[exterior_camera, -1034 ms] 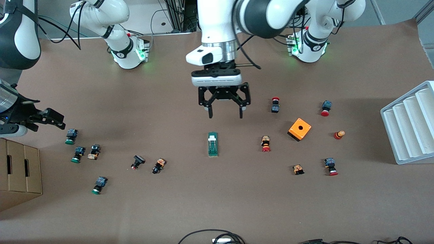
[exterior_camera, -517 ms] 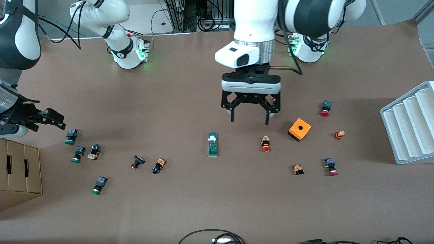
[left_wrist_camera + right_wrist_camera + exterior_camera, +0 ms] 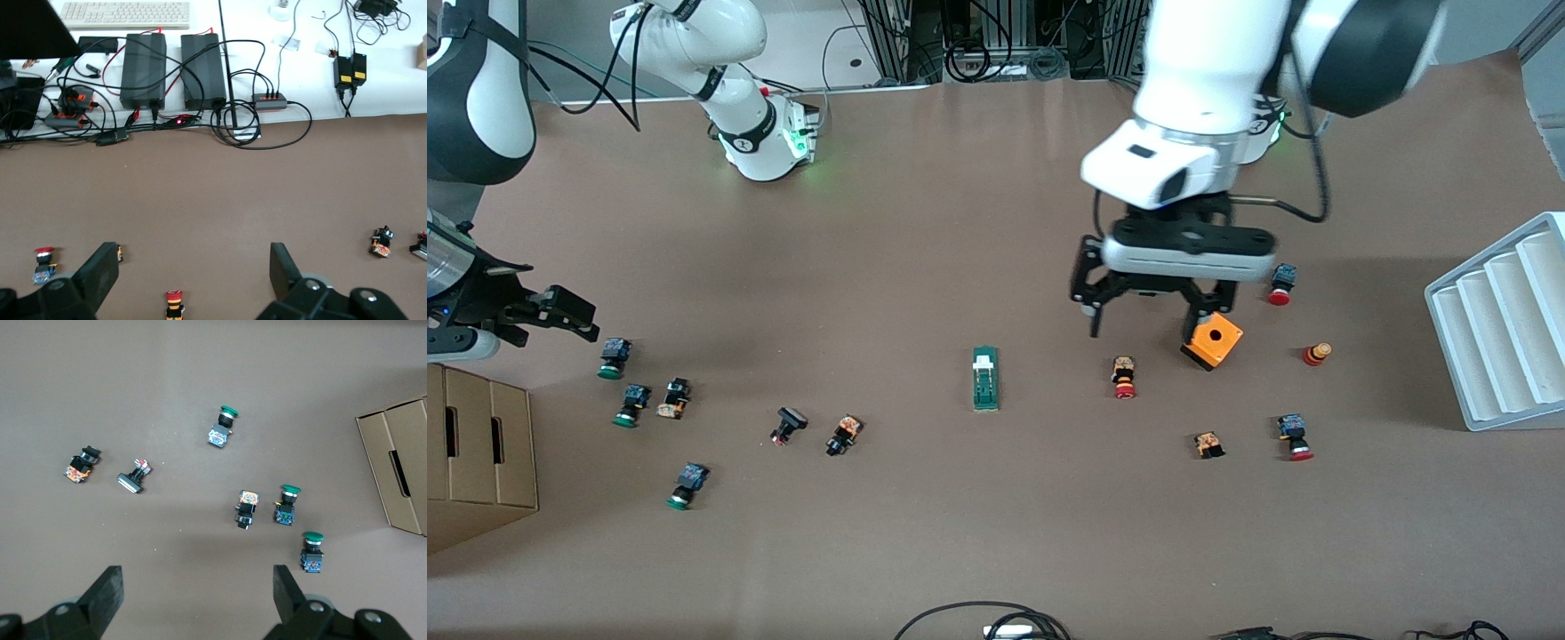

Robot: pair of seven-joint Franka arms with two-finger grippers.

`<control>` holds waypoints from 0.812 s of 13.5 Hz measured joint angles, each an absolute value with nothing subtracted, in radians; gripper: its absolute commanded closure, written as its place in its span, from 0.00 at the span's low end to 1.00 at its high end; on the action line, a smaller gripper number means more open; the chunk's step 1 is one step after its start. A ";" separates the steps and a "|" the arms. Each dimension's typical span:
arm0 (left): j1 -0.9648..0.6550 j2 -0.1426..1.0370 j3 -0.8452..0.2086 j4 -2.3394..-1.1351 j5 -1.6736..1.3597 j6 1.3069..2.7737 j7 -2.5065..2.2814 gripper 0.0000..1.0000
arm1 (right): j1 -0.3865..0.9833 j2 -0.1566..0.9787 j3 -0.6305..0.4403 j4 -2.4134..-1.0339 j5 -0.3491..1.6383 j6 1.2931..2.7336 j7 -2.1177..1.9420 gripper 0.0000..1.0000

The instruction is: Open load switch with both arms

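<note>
The load switch (image 3: 985, 378), a slim dark-green bar with a white tab, lies flat near the middle of the table, untouched. My left gripper (image 3: 1144, 329) hangs open and empty over the table beside the orange box (image 3: 1213, 340), toward the left arm's end from the switch. In the left wrist view its gripper (image 3: 192, 270) brackets bare table, with a red-capped button (image 3: 174, 303) below the gap. My right gripper (image 3: 551, 311) waits open and empty at the right arm's end, and its wrist view (image 3: 197, 590) shows bare table between the fingers. The switch appears in neither wrist view.
Green-capped buttons (image 3: 615, 357) are scattered near the right gripper, and red-capped ones (image 3: 1124, 377) around the orange box. A cardboard box (image 3: 476, 453) stands at the right arm's end, a white ribbed tray (image 3: 1503, 320) at the left arm's end. Cables (image 3: 983, 618) lie at the front edge.
The left arm has swept from above the load switch toward the left arm's end of the table, ending beside the orange box. The right arm has not moved.
</note>
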State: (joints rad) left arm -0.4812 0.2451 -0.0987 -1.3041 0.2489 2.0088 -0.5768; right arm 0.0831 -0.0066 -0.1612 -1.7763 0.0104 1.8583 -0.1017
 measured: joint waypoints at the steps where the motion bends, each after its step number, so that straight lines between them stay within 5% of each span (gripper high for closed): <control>1: -0.479 0.241 -0.081 -1.304 0.238 1.991 -0.577 0.00 | 0.083 -0.007 -0.161 -1.776 0.010 1.858 -0.102 0.00; 11: -0.402 0.236 -0.018 -1.365 0.139 1.839 -0.569 0.00 | 0.083 -0.005 -0.161 -1.776 0.010 1.860 -0.102 0.00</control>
State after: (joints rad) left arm -0.4015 0.2361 -0.0177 -1.3648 0.1394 1.8390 -0.5694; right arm 0.0831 -0.0051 -0.1611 -1.7762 0.0103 1.8598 -0.1016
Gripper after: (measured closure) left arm 0.000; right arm 0.000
